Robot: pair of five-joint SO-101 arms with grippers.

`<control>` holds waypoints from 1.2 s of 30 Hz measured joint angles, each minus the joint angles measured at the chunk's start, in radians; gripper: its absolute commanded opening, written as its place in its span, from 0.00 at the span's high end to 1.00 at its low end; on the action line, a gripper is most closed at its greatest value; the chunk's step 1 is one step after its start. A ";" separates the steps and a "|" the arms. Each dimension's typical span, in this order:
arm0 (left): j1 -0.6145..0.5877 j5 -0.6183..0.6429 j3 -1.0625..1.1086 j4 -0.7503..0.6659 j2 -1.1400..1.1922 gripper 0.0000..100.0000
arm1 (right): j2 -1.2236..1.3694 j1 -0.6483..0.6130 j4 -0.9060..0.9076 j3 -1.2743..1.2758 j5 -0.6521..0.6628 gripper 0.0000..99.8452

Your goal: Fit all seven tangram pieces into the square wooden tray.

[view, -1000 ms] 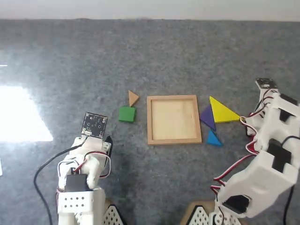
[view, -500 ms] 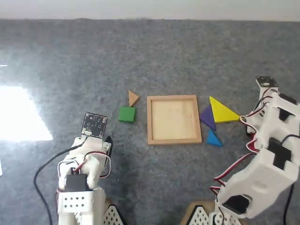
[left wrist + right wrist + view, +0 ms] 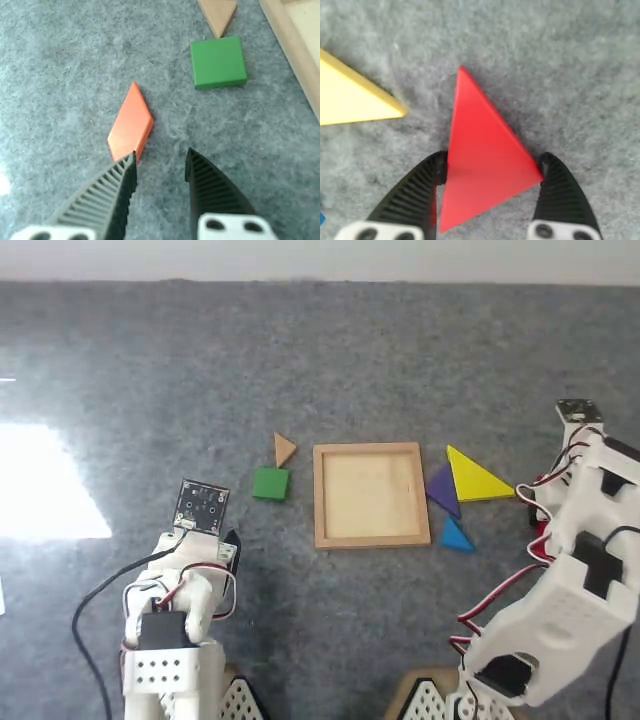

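The red triangle (image 3: 480, 150) is between the right gripper's (image 3: 492, 159) closing jaws; the left gripper (image 3: 161, 155) is seen half open, empty, the orange parallelogram (image 3: 131, 125) just ahead

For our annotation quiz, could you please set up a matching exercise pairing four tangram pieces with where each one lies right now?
Pieces:
1. green square
2. yellow triangle
3. red triangle
4. orange parallelogram

Places:
A. between the right gripper's fingers
B. left of the tray, next to the tan triangle
C. just ahead of the left gripper's tips
D. right of the tray, beside the purple piece

Pairs: 1-B, 2-D, 3-A, 4-C.
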 measured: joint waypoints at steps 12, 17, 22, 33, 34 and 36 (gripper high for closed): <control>0.000 0.000 0.000 0.000 0.000 0.85 | -0.054 -0.009 0.120 -0.049 -0.017 0.90; 0.000 0.000 0.000 0.000 0.000 0.85 | -0.129 -0.071 0.239 -0.106 -0.031 0.90; 0.000 0.000 0.000 0.000 0.000 0.85 | -0.181 -0.222 0.341 -0.189 -0.127 0.90; 0.000 0.000 0.000 0.000 0.000 0.85 | -0.186 -0.496 0.480 -0.311 -0.253 0.89; 0.000 0.000 0.000 0.000 0.000 0.85 | -0.189 -0.473 0.486 -0.311 -0.253 0.89; 0.000 0.000 0.000 0.000 0.000 0.85 | -0.224 -0.416 0.497 -0.311 -0.244 0.89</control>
